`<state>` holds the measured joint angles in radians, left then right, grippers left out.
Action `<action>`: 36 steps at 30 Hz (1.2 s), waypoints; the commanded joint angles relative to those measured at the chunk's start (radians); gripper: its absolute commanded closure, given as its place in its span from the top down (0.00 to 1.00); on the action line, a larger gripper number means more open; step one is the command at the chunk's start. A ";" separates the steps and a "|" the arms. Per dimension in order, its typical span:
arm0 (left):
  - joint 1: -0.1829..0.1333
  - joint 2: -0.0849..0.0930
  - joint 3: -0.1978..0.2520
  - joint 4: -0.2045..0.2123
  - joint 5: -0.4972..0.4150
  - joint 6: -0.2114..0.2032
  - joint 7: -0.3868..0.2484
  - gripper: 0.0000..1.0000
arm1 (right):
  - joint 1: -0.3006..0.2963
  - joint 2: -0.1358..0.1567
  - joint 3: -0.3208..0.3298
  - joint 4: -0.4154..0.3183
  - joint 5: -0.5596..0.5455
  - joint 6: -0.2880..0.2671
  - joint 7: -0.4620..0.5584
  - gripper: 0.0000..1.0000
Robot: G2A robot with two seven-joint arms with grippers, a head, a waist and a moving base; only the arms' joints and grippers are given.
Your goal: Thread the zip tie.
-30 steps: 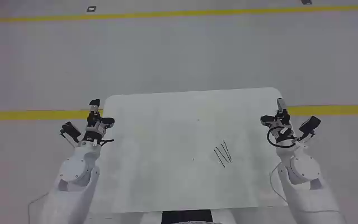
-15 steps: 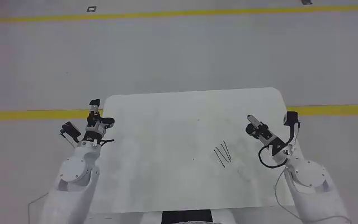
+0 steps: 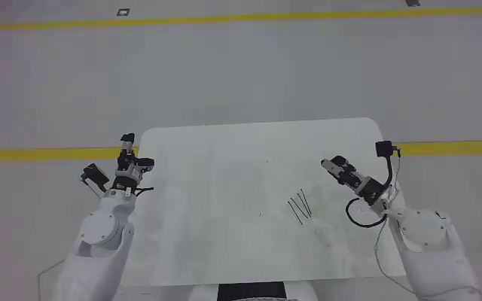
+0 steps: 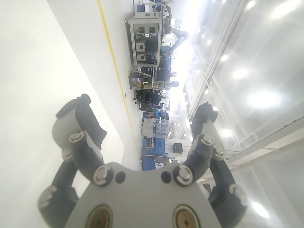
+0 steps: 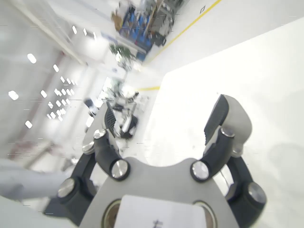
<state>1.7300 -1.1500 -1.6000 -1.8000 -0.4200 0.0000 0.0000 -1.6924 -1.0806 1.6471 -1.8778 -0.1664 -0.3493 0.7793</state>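
1. Tabletop (image 3: 226, 173), white, rounded corners.
2. Right arm (image 3: 422, 229): jaws apart, empty, above tabletop's right part.
3. Left arm (image 3: 102, 229): jaws apart, empty, beside tabletop's left edge.
4. Few thin black plastic zip ties (image 3: 300, 205): loose on tabletop, right of centre, near right jaws.
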 commanded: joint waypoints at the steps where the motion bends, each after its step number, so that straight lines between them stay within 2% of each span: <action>1: 0.000 0.000 0.000 0.000 0.000 0.000 0.000 1.00 | 0.029 0.009 -0.028 -0.022 -0.122 0.009 0.086 1.00; 3: 0.000 0.000 0.000 0.000 0.000 0.000 0.000 1.00 | 0.054 0.019 -0.075 -0.033 -0.209 0.009 0.146 1.00; 6: 0.000 0.000 0.000 0.000 0.000 0.000 0.000 1.00 | 0.076 0.031 -0.141 -0.023 -0.258 0.009 0.189 1.00; 21: 0.000 0.000 0.000 0.000 0.000 0.000 0.000 1.00 | 0.080 0.032 -0.152 -0.038 -0.271 0.009 0.198 1.00; 23: 0.000 0.000 0.000 0.000 0.000 0.000 0.000 1.00 | 0.097 0.041 -0.187 -0.084 -0.339 0.009 0.229 1.00; 26: 0.000 0.000 0.000 0.000 0.000 0.000 0.000 1.00 | 0.126 0.057 -0.229 -0.116 -0.411 0.009 0.283 1.00; 28: 0.000 0.000 0.000 0.000 0.000 0.000 0.000 1.00 | 0.160 0.074 -0.272 -0.129 -0.437 0.009 0.363 1.00; 30: 0.000 0.000 0.000 0.000 0.000 0.000 0.000 1.00 | 0.195 0.089 -0.321 -0.111 -0.445 0.009 0.434 1.00; 36: 0.000 0.000 0.000 0.000 0.000 0.000 0.000 1.00 | 0.295 0.119 -0.441 -0.021 -0.396 0.009 0.501 1.00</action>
<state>1.7300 -1.1500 -1.6000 -1.8000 -0.4200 0.0000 0.0000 -1.4113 -0.9654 1.2211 -1.9146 -0.5824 -0.3400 1.2755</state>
